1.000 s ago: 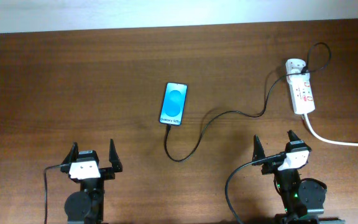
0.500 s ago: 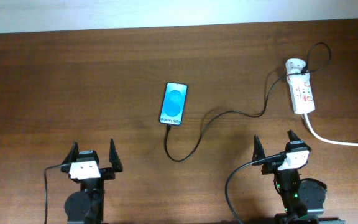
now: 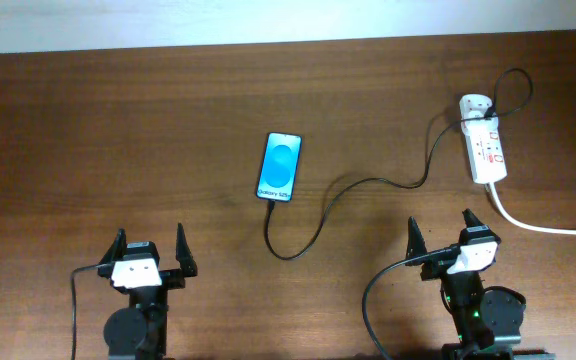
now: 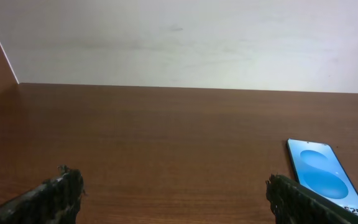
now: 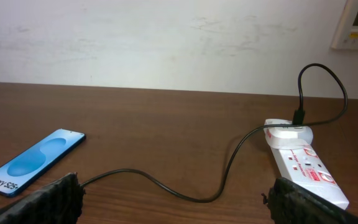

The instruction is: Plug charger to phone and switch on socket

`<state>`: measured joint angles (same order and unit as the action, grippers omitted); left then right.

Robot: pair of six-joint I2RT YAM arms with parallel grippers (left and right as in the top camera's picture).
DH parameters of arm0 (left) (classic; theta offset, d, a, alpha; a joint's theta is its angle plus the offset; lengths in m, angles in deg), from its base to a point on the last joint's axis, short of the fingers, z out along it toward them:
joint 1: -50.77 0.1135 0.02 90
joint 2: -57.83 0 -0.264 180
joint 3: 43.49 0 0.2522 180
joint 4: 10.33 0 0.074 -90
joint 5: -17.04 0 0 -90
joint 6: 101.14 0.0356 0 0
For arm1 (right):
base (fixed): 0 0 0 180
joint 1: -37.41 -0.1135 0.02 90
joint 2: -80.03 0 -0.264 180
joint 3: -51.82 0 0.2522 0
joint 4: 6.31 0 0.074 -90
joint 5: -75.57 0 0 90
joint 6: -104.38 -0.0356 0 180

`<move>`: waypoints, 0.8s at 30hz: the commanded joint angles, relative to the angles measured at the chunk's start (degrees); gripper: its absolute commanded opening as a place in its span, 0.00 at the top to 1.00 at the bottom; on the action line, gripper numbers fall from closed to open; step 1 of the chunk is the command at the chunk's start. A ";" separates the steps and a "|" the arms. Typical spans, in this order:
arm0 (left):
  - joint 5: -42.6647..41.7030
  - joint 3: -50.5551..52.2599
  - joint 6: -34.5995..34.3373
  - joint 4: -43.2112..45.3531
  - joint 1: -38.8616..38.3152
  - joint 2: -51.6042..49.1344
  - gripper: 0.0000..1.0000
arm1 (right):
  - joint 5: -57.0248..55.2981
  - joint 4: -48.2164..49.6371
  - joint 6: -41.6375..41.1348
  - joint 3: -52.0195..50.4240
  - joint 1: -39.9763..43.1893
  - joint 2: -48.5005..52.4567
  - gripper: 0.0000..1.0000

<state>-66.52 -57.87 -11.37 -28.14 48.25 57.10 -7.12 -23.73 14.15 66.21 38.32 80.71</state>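
The table (image 3: pixel 118 130) is reddish-brown wood grain. The phone (image 3: pixel 279 167) shows a blue oval on pale blue-white, with dark edges. The charger (image 3: pixel 368 183) is black, ending in white. The socket (image 3: pixel 487 152) is white with red markings, and its cord (image 3: pixel 538 226) is white.

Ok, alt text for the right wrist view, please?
A black charger cable runs across the table from near the phone at left to its white adapter in the socket at right. The right end effector is open, its fingers at the bottom corners, holding nothing.
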 commanded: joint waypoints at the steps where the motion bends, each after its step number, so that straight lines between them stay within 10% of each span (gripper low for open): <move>1: -0.61 0.04 0.02 -0.35 -0.22 0.44 0.01 | -0.50 -0.46 -0.63 -0.31 -0.42 -0.48 0.02; 24: -0.61 0.04 0.02 -0.35 -0.22 0.44 0.01 | -0.09 -0.42 -0.63 -0.31 -0.44 -0.44 0.02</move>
<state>-66.52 -57.87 -11.37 -28.14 48.25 57.10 -7.12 -23.73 14.13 66.21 38.32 80.71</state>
